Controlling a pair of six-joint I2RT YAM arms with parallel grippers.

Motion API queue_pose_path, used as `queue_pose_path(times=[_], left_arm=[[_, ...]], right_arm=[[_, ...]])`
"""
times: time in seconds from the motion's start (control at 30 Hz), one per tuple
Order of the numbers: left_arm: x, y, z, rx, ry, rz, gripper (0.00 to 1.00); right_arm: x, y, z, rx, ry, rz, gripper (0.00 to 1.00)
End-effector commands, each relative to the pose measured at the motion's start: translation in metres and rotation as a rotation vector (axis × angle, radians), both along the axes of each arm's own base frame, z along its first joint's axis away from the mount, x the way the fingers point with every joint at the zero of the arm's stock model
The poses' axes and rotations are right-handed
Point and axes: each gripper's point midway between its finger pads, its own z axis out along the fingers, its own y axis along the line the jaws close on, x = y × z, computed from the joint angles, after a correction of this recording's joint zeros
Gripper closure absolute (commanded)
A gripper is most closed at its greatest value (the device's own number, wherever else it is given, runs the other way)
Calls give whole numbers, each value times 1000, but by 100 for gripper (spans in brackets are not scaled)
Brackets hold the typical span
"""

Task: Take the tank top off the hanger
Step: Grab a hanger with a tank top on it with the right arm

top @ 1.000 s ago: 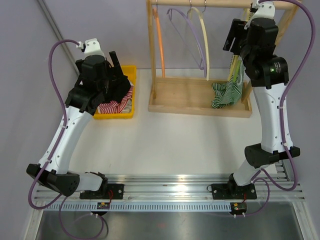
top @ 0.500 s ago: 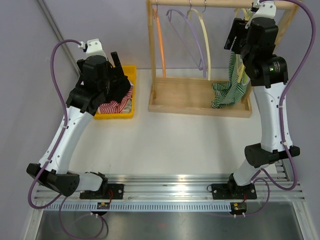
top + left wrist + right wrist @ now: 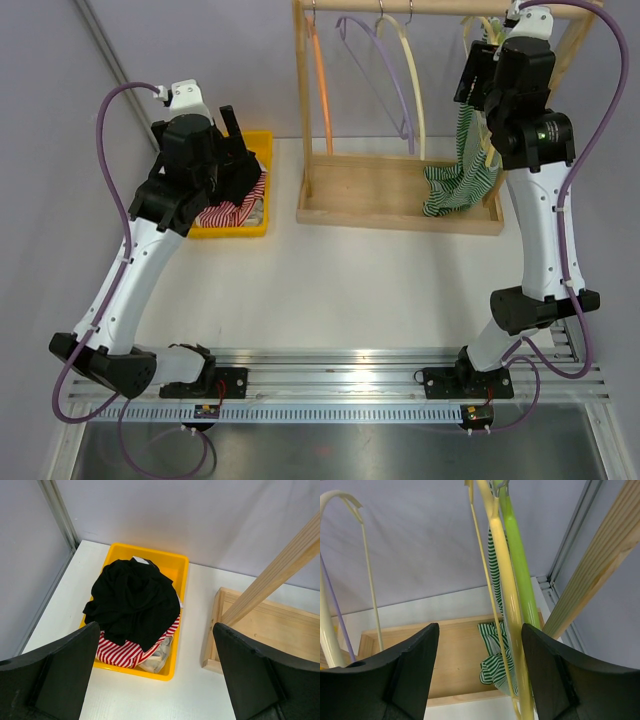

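The green-and-white striped tank top (image 3: 463,135) hangs from a yellow hanger (image 3: 501,575) at the right end of the wooden rack. Its lower end lies bunched on the rack's base (image 3: 447,190). A green hanger (image 3: 519,565) hangs right beside the yellow one. My right gripper (image 3: 475,80) is high up by the rail and open. In the right wrist view the yellow hanger and the tank top (image 3: 495,655) show between its fingers, close to the right one, and nothing is gripped. My left gripper (image 3: 240,150) hovers open over the yellow bin (image 3: 172,572), holding nothing.
The bin holds a black garment (image 3: 135,600) on top of a red-striped one (image 3: 127,652). Orange (image 3: 320,90), purple (image 3: 385,70) and cream (image 3: 412,90) hangers hang bare on the rack's rail. The rack's wooden post (image 3: 275,575) stands right of the bin.
My right gripper has shifted slightly right, and more of the striped tank top now shows hanging below it. The left arm has barely moved.
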Motion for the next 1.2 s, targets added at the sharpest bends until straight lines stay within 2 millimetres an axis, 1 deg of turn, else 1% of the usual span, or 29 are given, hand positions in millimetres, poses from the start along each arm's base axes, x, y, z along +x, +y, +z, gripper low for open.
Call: queue_pose_path(times=[0.0, 0.2, 0.33, 0.4, 0.53, 0.73, 0.8, 0.83, 0.9, 1.0, 1.03, 1.07, 1.1, 1.17], left_arm=[[-5, 5, 20, -3, -68, 14, 1], [-9, 6, 23, -4, -76, 17, 1], [-12, 8, 26, -3, -85, 25, 1], [-14, 9, 28, -5, -92, 27, 1], [-18, 10, 31, -7, -105, 31, 1], [-20, 10, 34, -9, -113, 29, 1], [-20, 10, 33, -5, -111, 27, 1], [-20, 8, 32, -3, -107, 24, 1], [-19, 8, 31, -1, -105, 25, 1], [-19, 7, 32, 3, -104, 21, 1], [-20, 5, 32, 5, -102, 17, 1], [-21, 7, 34, 5, -108, 21, 1], [-22, 7, 34, 7, -108, 24, 1], [-24, 8, 36, 7, -113, 26, 1]], right_arm=[[-7, -13, 16, -13, -44, -36, 25], [-4, -17, 5, -14, -19, -41, 25], [-1, -22, -5, -20, 4, -52, 29], [-1, -25, -7, -21, 6, -61, 33], [-1, -35, -11, -35, 14, -89, 33], [-3, -43, -6, -60, 1, -114, 31], [-6, -47, 0, -58, -22, -133, 28], [-10, -49, 3, -88, -26, -133, 27], [-13, -50, 12, -91, -65, -134, 23], [-13, -56, 12, -125, -56, -155, 22], [-13, -57, 17, -137, -60, -160, 22], [-7, -58, 11, -147, -41, -163, 21], [-5, -59, 12, -151, -37, -164, 21], [4, -58, 3, -158, -16, -151, 21]])
